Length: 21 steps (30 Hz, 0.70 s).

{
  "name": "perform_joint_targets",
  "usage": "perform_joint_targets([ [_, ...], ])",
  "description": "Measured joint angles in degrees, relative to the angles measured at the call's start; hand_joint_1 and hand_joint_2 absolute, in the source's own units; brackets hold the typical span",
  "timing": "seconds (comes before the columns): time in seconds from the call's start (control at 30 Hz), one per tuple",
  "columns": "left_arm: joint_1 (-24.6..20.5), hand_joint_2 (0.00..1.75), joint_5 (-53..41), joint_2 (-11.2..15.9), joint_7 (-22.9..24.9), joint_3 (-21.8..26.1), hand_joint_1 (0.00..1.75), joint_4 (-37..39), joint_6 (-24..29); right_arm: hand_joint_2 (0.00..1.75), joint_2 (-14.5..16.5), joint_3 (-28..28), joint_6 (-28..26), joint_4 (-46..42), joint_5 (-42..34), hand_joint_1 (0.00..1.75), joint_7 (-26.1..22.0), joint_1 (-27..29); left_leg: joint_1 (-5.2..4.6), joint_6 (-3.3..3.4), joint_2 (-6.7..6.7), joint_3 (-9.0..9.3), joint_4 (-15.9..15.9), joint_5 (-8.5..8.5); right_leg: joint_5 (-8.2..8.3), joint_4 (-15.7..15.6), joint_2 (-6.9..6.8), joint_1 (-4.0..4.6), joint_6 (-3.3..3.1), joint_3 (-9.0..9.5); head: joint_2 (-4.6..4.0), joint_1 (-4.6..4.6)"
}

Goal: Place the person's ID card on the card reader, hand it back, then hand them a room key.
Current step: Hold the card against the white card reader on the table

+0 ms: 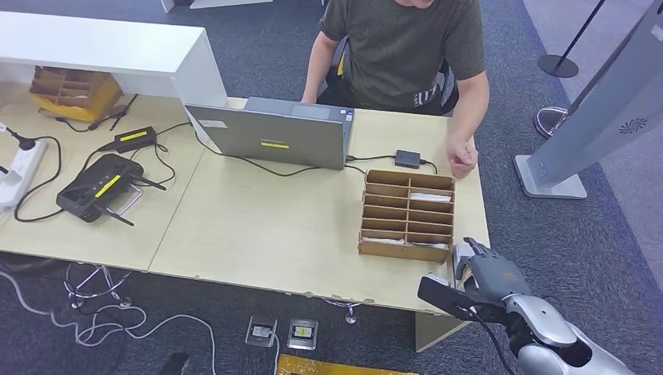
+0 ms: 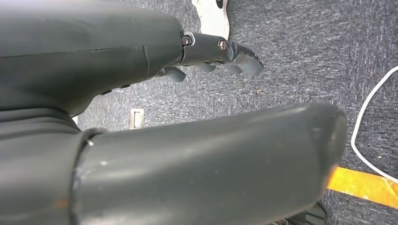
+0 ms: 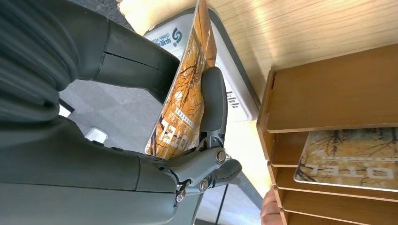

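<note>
- Right hand [image 3: 187, 136] pinches an orange hotel key card [image 3: 180, 105] on edge between thumb and fingers; "OTEL" print legible in the right wrist view.
- The card sits just above the white card reader [image 3: 230, 89], at the desk's near right corner. Can't tell whether it touches the reader.
- Right next to the hand: wooden card rack [image 1: 407, 215], with another key card [image 3: 349, 157] of the same print lying in a slot.
- Person's hand [image 1: 462, 158] rests as a fist on the far desk edge, well apart from the card.
- Left hand [image 2: 220, 56] hangs over the carpet, fingers curled, nothing in it.
- Judgement: this looks like the card reader step, placing the card on it. ID card not identifiable here.
- Next: bring the card down onto the white card reader, keep the pinch firm; an edge-on grip could slip.
</note>
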Motion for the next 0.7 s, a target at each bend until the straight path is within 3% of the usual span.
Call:
perform_joint_targets([
  [0.27, 0.68, 0.00, 0.38, 0.38, 0.00, 0.14, 0.00, 0.10, -0.01, 1.75, -1.10, -1.67, -4.08, 0.70, -1.81, 1.75, 1.58, -1.87, -0.01, 0.00, 0.00, 0.02, 0.01, 0.01, 0.01, -0.01, 0.00, -0.01, 0.01, 0.00, 0.00, -0.01],
  [0.7, 0.85, 0.00, -0.33, 0.46, 0.00, 0.11, 0.00, 0.14, 0.00, 1.75, -5.38, -6.26, -3.74, -3.38, -3.10, 1.75, 4.01, -1.58, -0.01, 0.00, 0.01, 0.04, 0.01, 0.00, 0.01, -0.01, 0.03, 0.00, 0.01, 0.00, 0.00, 0.00],
])
